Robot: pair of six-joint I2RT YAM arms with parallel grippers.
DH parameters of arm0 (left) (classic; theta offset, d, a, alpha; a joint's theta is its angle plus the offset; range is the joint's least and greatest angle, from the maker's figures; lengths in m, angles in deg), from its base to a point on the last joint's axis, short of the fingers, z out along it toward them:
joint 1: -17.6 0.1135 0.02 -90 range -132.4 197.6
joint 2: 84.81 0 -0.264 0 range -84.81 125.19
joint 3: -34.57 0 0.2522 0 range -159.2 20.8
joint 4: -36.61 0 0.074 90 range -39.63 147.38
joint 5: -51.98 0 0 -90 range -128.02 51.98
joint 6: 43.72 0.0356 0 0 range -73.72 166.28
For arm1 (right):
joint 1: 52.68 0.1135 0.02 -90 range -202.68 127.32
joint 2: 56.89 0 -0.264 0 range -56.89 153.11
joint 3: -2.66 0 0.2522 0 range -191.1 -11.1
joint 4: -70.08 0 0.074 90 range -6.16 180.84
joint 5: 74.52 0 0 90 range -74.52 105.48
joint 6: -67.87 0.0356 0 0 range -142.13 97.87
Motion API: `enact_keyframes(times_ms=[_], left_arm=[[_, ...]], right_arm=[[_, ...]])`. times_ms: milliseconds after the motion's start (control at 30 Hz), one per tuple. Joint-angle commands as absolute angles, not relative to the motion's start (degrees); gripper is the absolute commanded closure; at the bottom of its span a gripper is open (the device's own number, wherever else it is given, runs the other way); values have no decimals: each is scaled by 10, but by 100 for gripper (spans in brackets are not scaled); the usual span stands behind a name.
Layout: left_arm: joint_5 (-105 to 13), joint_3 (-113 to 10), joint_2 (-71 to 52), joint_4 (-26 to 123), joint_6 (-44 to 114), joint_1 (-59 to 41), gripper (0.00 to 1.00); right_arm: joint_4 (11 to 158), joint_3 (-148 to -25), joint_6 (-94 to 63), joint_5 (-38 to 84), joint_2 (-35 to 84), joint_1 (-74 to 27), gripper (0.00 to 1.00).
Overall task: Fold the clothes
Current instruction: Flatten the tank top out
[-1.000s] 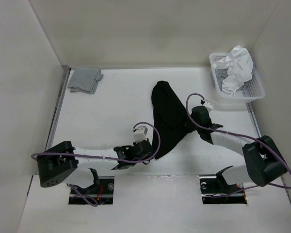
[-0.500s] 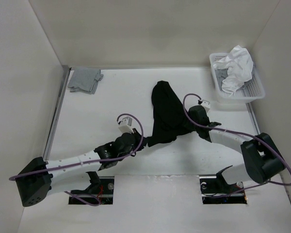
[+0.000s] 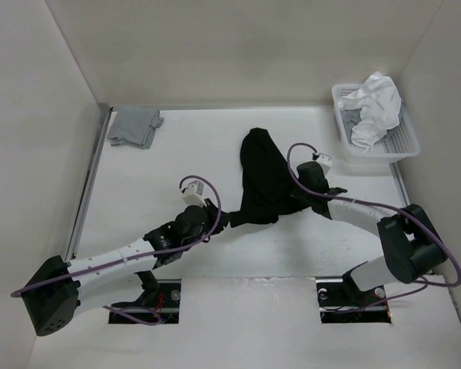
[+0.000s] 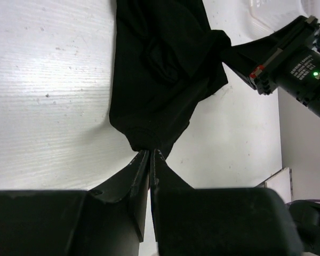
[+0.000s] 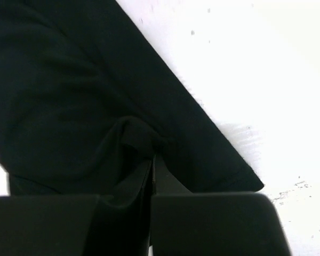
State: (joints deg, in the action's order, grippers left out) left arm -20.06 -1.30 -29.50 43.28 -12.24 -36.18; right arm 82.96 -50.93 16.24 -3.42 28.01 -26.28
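Basket [image 3: 406,144] of white mesh sits at two o'clock on the tabletop [image 3: 169,177], close against the right-hand wall; a crumpled white garment [image 3: 375,104] fills it and heaps above its rim; the black T-shirt [image 3: 263,177] lies outside the basket, near the middle of the tabletop, bunched into a long dark band; its long axis runs from twelve o'clock to six, narrow and rounded at the far end, broader at the near end, which spreads between my two pincers; my left pincer [image 3: 221,221] is clamped on the shirt's seven o'clock corner, the fabric gathered to a point between the fingertips; my right pincer [image 3: 302,201] is clamped on a pinched fold at the shirt's four o'clock edge, jaws pressed together with cloth between them; a small grey cloth [image 3: 134,127] lies at ten o'clock in the far left corner, well apart from the shirt; the tabletop is white and faintly speckled; plain pale walls [image 3: 238,54] close it in at nine, twelve and three o'clock.
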Motion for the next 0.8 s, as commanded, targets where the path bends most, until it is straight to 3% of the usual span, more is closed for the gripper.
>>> enact_keyframes(times_ms=[0,233,400,600,767], left_arm=[[-221,-52,-321,402,-74,-336,97],[-215,-150,-357,409,-4,-343,97],[-192,-187,-372,404,5,-412,97],[-147,-180,-357,374,3,-491,97],[-127,-143,-370,364,-22,-504,97]], right_arm=[[767,-518,157,-77,173,-250,100],[886,-584,117,-120,-123,-227,100],[963,-714,51,-164,-208,-174,100],[949,-790,-7,-129,-111,-177,98],[870,-824,12,17,72,-233,98]])
